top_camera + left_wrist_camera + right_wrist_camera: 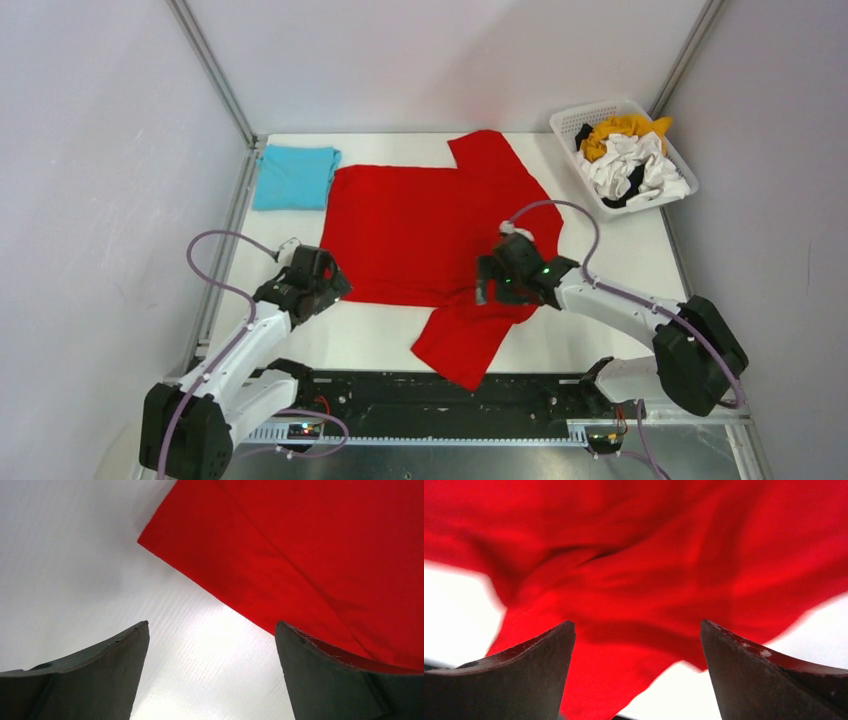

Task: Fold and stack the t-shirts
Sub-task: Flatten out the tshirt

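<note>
The large red t-shirt point(420, 235) lies spread on the white table, one sleeve at the back and one sleeve point(465, 345) hanging toward the front edge. A folded turquoise-blue t-shirt point(293, 177) lies at the back left. My left gripper point(325, 285) is open and empty, hovering at the red shirt's near left corner point(150, 537). My right gripper point(490, 285) is open and empty just above the rumpled red cloth point(639, 595) near the front sleeve. Orange-yellow point(620, 130), white point(630, 165) and black shirts lie in the basket.
A white plastic lattice basket point(572, 117) stands at the back right corner. Grey walls and metal posts enclose the table. The black rail point(430, 400) with both arm bases runs along the front edge.
</note>
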Controlling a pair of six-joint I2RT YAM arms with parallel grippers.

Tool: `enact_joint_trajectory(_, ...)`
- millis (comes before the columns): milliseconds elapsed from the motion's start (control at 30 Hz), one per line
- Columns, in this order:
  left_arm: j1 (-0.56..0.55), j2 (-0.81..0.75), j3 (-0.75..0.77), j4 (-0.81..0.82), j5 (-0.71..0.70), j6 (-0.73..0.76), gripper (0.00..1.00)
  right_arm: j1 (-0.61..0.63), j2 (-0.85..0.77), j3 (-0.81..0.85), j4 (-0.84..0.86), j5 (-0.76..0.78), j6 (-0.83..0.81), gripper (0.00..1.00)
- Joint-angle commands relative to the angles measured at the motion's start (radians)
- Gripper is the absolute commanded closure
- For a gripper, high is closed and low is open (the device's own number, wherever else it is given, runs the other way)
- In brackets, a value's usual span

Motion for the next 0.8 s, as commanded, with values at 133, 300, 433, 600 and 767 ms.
enact_joint_trajectory(133,0.044,0.059,0.058,0.054,-0.036,-0.02,0.0,-0.294,0.067,-0.094,0.083,-0.052,-0.055,0.0)
enact_joint_trajectory(300,0.082,0.059,0.046,0.058,-0.031,-0.026,0.0,-0.379,0.107,-0.122,0.024,-0.034,-0.029,0.0)
enact_joint_trajectory(433,0.095,0.027,0.014,0.058,-0.034,-0.083,0.0,-0.479,0.074,-0.132,0.0,-0.058,-0.035,0.01)
enact_joint_trajectory(600,0.123,0.008,-0.018,0.058,-0.025,-0.093,0.0,-0.524,0.034,-0.131,0.005,-0.113,-0.088,0.01)
enact_joint_trajectory(767,0.189,0.039,-0.029,0.063,-0.005,-0.089,0.02,-0.523,-0.084,-0.063,-0.048,-0.134,-0.158,0.01)
